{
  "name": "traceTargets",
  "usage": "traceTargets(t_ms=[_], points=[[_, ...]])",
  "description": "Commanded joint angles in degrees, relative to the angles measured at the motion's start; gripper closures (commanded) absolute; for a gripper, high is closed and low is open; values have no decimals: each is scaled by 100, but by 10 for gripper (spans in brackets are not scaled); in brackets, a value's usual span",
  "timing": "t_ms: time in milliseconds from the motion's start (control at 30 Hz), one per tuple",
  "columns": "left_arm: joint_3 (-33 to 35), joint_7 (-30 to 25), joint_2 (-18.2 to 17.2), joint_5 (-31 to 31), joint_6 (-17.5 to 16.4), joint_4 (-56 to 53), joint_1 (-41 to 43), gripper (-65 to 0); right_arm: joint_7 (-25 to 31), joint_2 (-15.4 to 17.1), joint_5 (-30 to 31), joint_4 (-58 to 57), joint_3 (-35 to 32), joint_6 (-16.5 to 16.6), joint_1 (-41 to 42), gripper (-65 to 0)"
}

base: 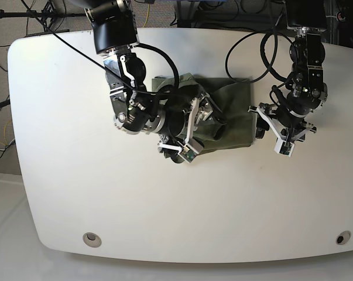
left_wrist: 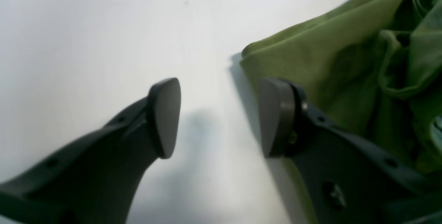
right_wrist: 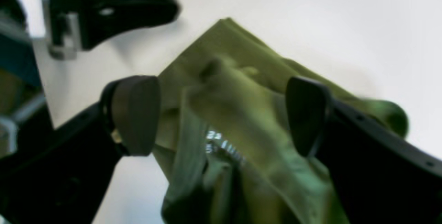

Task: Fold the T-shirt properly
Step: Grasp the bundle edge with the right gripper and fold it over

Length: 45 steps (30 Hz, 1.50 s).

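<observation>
Apparently mid-fold, the right gripper (right_wrist: 221, 115) hung released over the bunched T-shirt (right_wrist: 241, 113), the left gripper (left_wrist: 219, 117) released beside its edge; next, each needed a corner.

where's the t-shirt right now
In the base view the T-shirt lies bunched near the table's far-centre, under the open right gripper, its edge beside the open left gripper.
</observation>
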Motion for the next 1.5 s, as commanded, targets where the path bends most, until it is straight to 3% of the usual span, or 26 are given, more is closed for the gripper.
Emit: traceTargets(t_ms=[0,133,233,333,367,533,700,1467], points=[[-16,-132,-39,-28,17,105,-76,-339,114,-123,-217,88,-132,10,118,-530],[-16,-132,-39,-28,17,105,-76,-339,114,-255,-481,88,-194,10,118,-431],[-16,-132,-39,-28,17,105,-76,-339,114,-378,-648,88,-194,10,127,-256],[-16,-132,-39,-28,17,105,-76,-339,114,-466,-815,79,-167,10,136,-21],[-16,-132,-39,-28,17,105,-76,-339,114,-492,-850,79,-158,10,136,0],[-16,-132,-39,-28,17,105,-76,-339,114,-589,-1140,79,-185,10,180,-59],[-16,-132,-39,-28,17,105,-67,-339,114,-606,-1167,79,-194,10,303,0],[-16,-132,-39,-28,17,105,-58,-339,-26,-772,-1167,-88,-343,19,742,0]])
